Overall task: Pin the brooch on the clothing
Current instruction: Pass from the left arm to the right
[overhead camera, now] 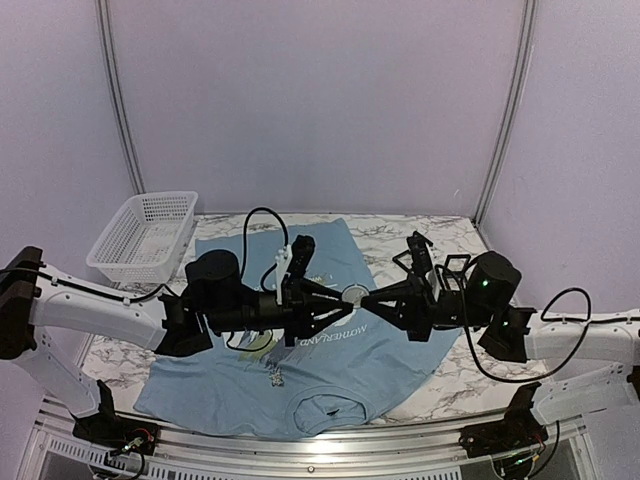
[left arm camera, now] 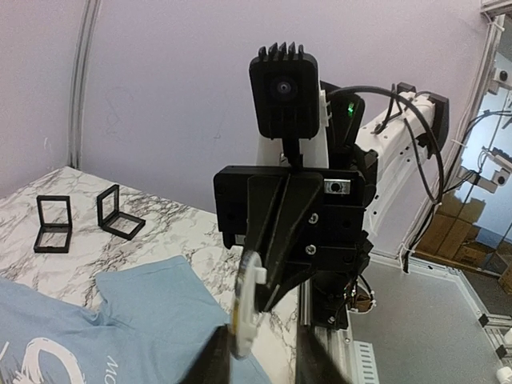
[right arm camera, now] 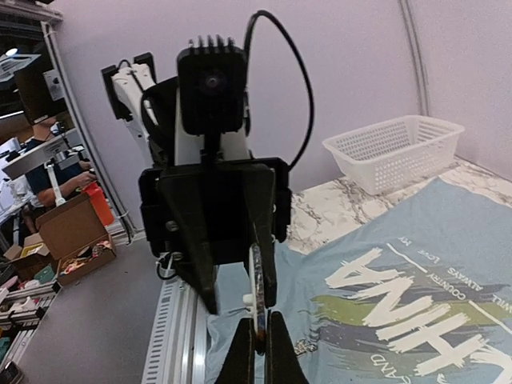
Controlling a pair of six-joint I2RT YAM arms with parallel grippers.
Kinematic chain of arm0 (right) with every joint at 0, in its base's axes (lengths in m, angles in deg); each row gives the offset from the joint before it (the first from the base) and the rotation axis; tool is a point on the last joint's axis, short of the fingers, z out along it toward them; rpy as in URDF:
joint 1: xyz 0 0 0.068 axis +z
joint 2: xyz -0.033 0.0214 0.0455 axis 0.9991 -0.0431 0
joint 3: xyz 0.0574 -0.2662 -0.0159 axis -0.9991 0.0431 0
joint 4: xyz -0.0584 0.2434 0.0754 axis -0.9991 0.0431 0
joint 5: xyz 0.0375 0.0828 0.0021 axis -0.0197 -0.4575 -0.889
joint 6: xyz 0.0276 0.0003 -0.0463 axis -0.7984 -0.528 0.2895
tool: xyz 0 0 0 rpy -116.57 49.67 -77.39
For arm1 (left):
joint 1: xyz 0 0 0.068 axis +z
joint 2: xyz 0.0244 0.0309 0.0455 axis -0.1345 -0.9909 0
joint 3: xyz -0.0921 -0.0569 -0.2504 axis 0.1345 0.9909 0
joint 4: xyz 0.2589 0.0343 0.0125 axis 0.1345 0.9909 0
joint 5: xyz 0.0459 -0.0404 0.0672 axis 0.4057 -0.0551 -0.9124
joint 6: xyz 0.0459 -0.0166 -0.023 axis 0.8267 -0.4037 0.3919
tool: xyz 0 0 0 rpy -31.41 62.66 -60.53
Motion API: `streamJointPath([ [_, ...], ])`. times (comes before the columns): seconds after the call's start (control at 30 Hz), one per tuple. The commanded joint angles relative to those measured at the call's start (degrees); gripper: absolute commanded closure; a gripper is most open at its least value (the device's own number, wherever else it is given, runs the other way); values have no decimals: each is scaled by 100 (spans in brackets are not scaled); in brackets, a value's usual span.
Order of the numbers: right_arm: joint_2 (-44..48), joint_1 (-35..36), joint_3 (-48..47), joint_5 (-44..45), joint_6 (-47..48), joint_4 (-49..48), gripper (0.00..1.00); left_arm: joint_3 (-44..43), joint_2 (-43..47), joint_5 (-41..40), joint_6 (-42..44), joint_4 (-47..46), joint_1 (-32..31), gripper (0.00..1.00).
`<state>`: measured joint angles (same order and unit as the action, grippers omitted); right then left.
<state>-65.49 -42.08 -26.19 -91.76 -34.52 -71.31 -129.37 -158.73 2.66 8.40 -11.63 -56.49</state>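
The brooch [overhead camera: 353,294] hangs over the T-shirt [overhead camera: 225,385] — right gripper [overhead camera: 368,297] pinching it, fingers of the left gripper [overhead camera: 337,299] slightly parted alongside. Not pinned yet; next it needs lowering onto fabric.

The top camera looked down from above and behind the arm bases, far enough to hold the whole T-shirt [overhead camera: 380,365], the basket [overhead camera: 145,235] and both arms. The wrist cameras sat just behind their own fingers and faced each other at close range: the left gripper [overhead camera: 340,300] filled the right wrist view, the right gripper [overhead camera: 372,298] the left. All three shared the brooch [left arm camera: 250,308] and T-shirt.
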Motion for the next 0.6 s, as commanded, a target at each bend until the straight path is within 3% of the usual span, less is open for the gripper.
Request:
streamJointPath([
  [0.0, 4, -55, -308, 1637, 480, 1456, 100, 354, 1, -1185, 87, -60, -14, 43],
  [0.03, -26, -58, -347, 2245, 600, 1849, 100, 395, 21, -1621, 246, 117, -11, 38],
  [0.13, -263, -60, -416, 3693, 817, 2650, 100, 42, -273, -2705, 800, 1326, -11, 37],
  [0.2, -460, -41, -352, 4017, 926, 2690, 100, -232, -657, -2728, 951, 1866, -22, 42],
  [0.37, -1243, 258, -404, 5374, 1332, 2875, 100, -480, -1481, -2472, 1208, 1894, -99, 61],
  [0.47, -1738, 709, -433, 6145, 1716, 2843, 100, -640, -1858, -2368, 1643, 1923, -156, 61],
  [0.57, -1945, 858, -329, 6249, 1827, 2606, 100, -674, -2077, -2235, 2052, 1996, -186, 54],
])
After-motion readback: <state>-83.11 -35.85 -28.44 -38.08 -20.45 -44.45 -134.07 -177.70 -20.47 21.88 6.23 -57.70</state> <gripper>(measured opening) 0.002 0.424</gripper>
